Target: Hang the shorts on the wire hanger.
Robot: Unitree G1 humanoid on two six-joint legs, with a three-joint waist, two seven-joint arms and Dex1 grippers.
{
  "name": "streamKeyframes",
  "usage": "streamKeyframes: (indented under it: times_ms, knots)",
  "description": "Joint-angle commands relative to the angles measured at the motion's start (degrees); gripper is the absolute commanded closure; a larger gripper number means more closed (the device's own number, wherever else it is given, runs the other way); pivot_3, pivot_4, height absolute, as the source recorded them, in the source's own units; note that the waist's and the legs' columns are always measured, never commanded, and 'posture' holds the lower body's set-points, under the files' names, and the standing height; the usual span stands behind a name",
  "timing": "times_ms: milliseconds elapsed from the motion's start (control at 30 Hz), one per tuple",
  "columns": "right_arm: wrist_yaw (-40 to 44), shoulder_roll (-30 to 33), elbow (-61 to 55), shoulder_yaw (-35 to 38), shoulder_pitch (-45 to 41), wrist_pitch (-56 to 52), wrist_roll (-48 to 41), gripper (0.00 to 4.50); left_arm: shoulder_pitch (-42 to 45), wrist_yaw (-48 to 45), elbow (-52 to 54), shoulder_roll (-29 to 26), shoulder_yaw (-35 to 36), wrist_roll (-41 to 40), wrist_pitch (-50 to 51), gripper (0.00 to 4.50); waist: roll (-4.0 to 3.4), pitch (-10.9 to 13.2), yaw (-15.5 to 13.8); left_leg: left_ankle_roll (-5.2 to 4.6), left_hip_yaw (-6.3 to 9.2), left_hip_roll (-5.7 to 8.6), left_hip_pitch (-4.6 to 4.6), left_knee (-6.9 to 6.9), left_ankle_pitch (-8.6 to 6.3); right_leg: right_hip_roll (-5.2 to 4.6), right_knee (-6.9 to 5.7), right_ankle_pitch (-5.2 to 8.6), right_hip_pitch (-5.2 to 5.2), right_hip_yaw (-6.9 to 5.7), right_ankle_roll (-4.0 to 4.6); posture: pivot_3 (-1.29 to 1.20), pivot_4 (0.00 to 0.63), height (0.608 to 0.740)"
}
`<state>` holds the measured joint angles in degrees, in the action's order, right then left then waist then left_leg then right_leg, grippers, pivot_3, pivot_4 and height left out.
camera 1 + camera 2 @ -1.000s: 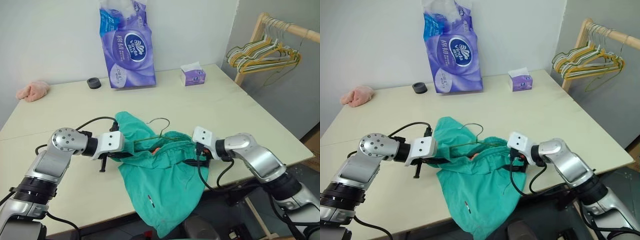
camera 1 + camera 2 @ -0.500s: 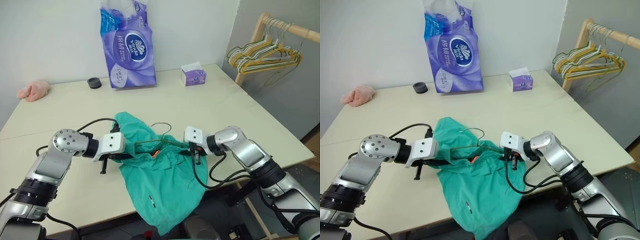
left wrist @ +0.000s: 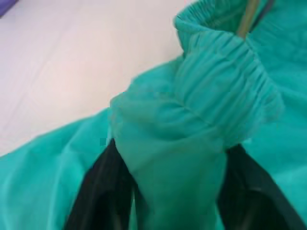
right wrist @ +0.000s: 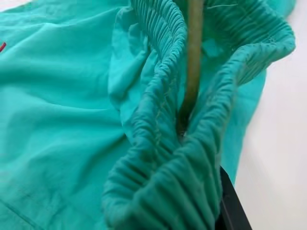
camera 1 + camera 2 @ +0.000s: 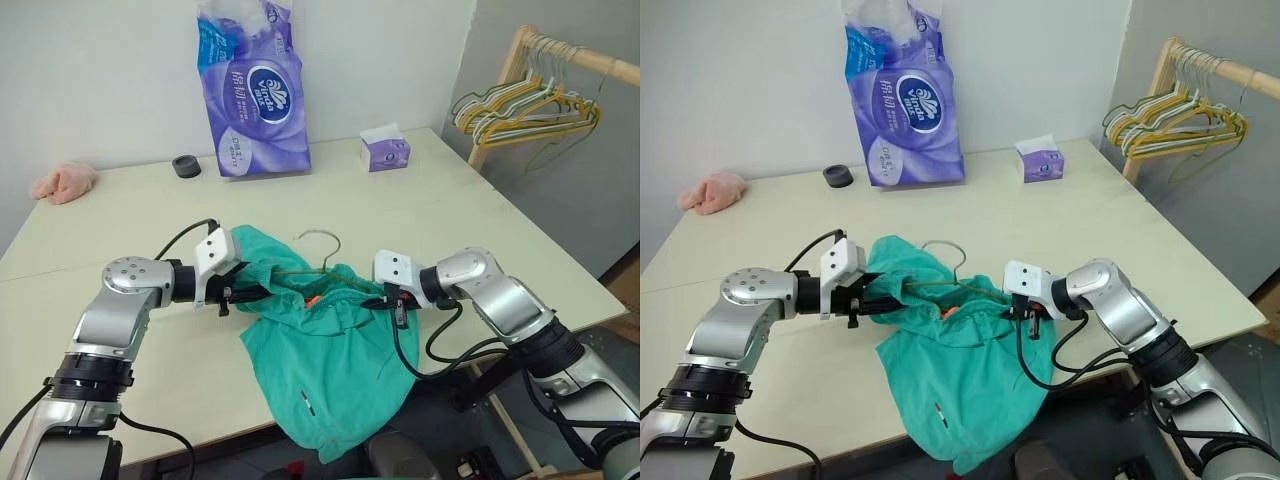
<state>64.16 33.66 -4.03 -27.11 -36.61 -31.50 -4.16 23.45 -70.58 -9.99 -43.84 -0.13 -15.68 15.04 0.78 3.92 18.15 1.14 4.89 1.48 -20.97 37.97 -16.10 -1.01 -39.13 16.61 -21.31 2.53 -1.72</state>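
Shorts [image 5: 330, 350] lie bunched at the table's [image 5: 480, 220] near edge, one leg drooping over it, with the hanger [image 5: 318, 262] threaded through the gathered waistband and its hook sticking up behind the cloth. Left gripper [image 5: 238, 292] meets the waistband's left end; in the left wrist view its fingers [image 3: 103, 191] stand apart with a fold of cloth between them. Right gripper [image 5: 399, 306] is pinched tight on the waistband's right end, where the wire runs into the gathers.
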Motion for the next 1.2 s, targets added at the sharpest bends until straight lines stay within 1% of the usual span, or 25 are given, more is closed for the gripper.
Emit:
streamKeyframes:
  times_ms: [33,200,400,567,633,700,767,833,867,900,967,1200]
  knots:
    - [1.19,1.49,-3.42,3.03,-0.2,-1.25,-1.88,4.5,1.05,-1.21,-1.34,-2.02,1.34,0.05,-2.48,1.09,0.0,0.0,0.14,0.0,0.01,0.0,0.0,0.0,0.0,0.0,0.0,0.0,0.0,-0.01,0.0,-0.36,0.022,0.74]
    - [2.25,3.57,-5.03,3.73,0.15,-2.33,-2.94,4.5,1.48,-4.06,-2.78,-4.04,0.07,1.16,-4.93,1.09,0.0,0.0,0.56,0.0,0.01,0.0,0.0,-0.01,0.0,0.0,0.01,0.0,0.0,-0.01,0.0,-0.36,0.021,0.74]
    - [3.43,5.39,-6.47,4.5,0.35,-3.55,-3.86,4.5,3.41,-4.11,-5.86,-4.17,-1.39,3.98,-9.27,1.09,0.0,0.0,0.64,0.0,0.02,0.0,-0.01,-0.01,0.0,0.0,0.02,0.0,0.0,-0.02,0.0,-0.36,0.021,0.74]
    - [4.3,7.28,-6.7,5.55,0.46,-4.75,-5.3,4.5,4.01,-4.89,-6.68,-3.99,-1.22,3.29,-9.72,1.09,0.0,0.0,0.9,0.0,0.01,0.0,-0.01,-0.01,0.0,-0.01,0.03,0.0,0.0,-0.01,0.0,-0.37,0.021,0.74]
    - [4.42,7.69,-6.7,6.07,0.58,-5.36,-5.9,4.5,4.32,-5.1,-6.18,-3.71,-0.41,1.7,-7.35,1.09,0.0,0.0,0.91,0.0,0.01,0.0,-0.02,-0.01,0.0,-0.01,0.03,0.0,0.0,-0.01,0.0,-0.37,0.022,0.74]
    - [4.45,7.84,-6.63,6.6,0.82,-6.04,-6.53,4.5,5.06,-5.4,-5.01,-3.22,0.96,-1.77,-1.79,1.09,0.0,0.0,0.93,0.0,0.01,0.0,-0.02,-0.01,0.0,-0.01,0.03,0.0,0.0,-0.01,0.0,-0.37,0.022,0.74]
    - [4.24,7.86,-6.69,6.96,1.01,-6.5,-7.02,4.5,5.87,-5.2,-3.57,-2.86,2.4,-6.15,6.07,1.09,0.0,0.0,0.96,0.0,0.01,0.0,-0.02,-0.01,0.0,-0.01,0.03,0.01,0.0,-0.02,-0.01,-0.37,0.021,0.74]
    - [3.91,7.73,-6.93,7.11,1.17,-6.78,-7.4,4.5,5.61,-5.46,-2.05,-3.01,2.94,-8.2,9.6,1.09,0.0,0.0,0.98,0.0,0.01,0.0,-0.03,-0.01,0.0,-0.01,0.03,0.01,0.0,-0.02,-0.01,-0.37,0.021,0.74]
    - [3.78,7.65,-7.19,7.13,1.33,-6.9,-7.53,4.5,4.83,-5.91,-0.77,-3.34,2.88,-8.68,10.41,0.74,0.0,0.0,0.98,0.0,0.01,0.0,-0.03,-0.01,0.0,-0.01,0.03,0.01,0.0,-0.01,-0.01,-0.37,0.021,0.74]
    - [3.71,7.59,-7.38,7.11,1.46,-6.89,-7.56,4.5,4.08,-6.26,0.43,-3.68,2.78,-8.95,10.86,0.58,0.0,0.0,0.98,0.0,0.01,0.0,-0.03,-0.01,0.0,-0.01,0.03,0.01,0.0,-0.01,-0.01,-0.37,0.022,0.74]
    - [3.73,7.62,-7.55,7.01,1.63,-6.57,-7.44,4.5,3.15,-6.47,1.82,-4.27,2.47,-8.46,10.44,0.04,0.0,0.0,0.98,0.0,0.01,0.0,-0.02,-0.01,0.0,-0.01,0.02,0.01,-0.01,-0.01,-0.01,-0.36,0.021,0.74]
    - [4.9,8.56,-7.72,7.15,1.55,-5.47,-7.43,4.5,2.19,-6.19,-0.33,-5.56,0.76,-2.23,0.89,0.04,0.0,0.0,0.81,0.0,0.01,0.0,-0.02,-0.01,0.0,-0.01,0.04,0.01,0.0,0.0,0.0,-0.36,0.018,0.74]
